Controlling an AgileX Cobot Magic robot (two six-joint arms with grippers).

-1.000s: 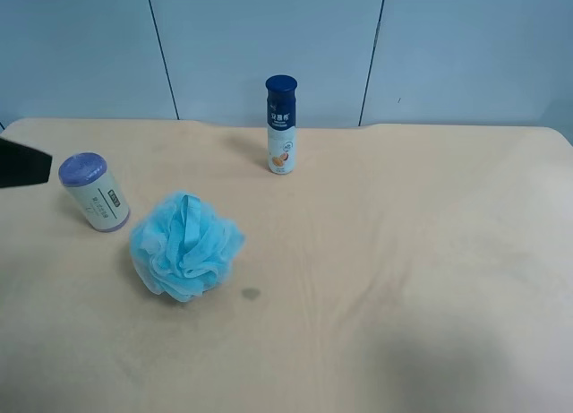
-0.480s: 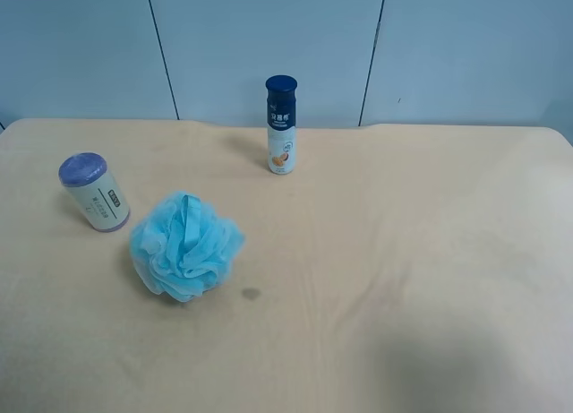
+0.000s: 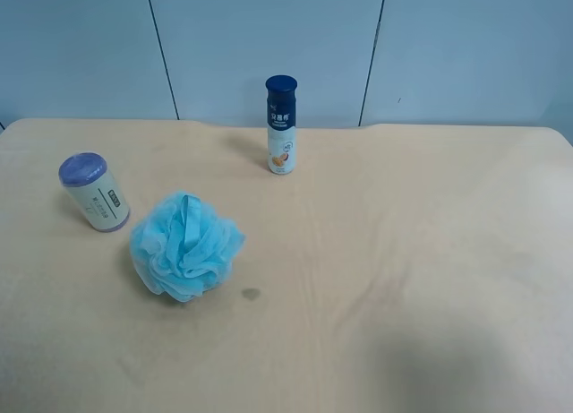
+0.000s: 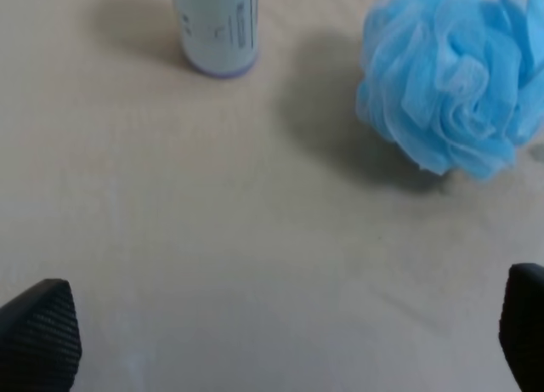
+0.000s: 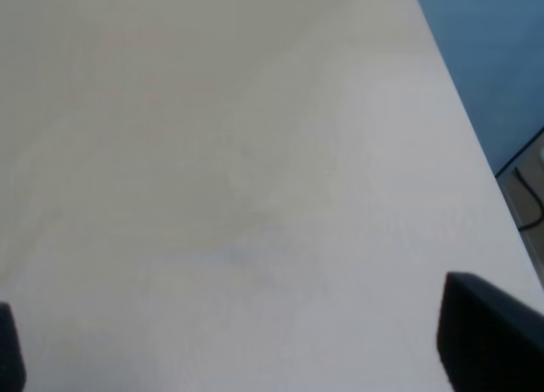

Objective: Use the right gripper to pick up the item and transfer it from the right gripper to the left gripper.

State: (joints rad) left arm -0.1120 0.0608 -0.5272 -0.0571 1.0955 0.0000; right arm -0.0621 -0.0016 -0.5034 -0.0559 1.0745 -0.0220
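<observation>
The item [image 3: 94, 191], a stubby roll with a cream label and a lavender end, stands upright on the table at the exterior high view's left. Its lower part also shows in the left wrist view [image 4: 215, 28]. No arm shows in the exterior high view. My left gripper [image 4: 280, 341] is open and empty, its two black fingertips [image 4: 38, 332] wide apart above bare table, short of the item. My right gripper [image 5: 255, 349] is open and empty over bare table near an edge; only its fingertips [image 5: 489, 337] show.
A fluffy light-blue bath pouf [image 3: 185, 245] lies beside the item, also in the left wrist view [image 4: 455, 77]. A slim white bottle with a navy cap [image 3: 281, 124] stands upright at the back. A small dark spot [image 3: 251, 294] marks the beige table [image 3: 403, 252].
A black arm tip at the exterior high view's left edge, beside the item, has drawn back out of that view. The item, pouf and bottle have not moved.
</observation>
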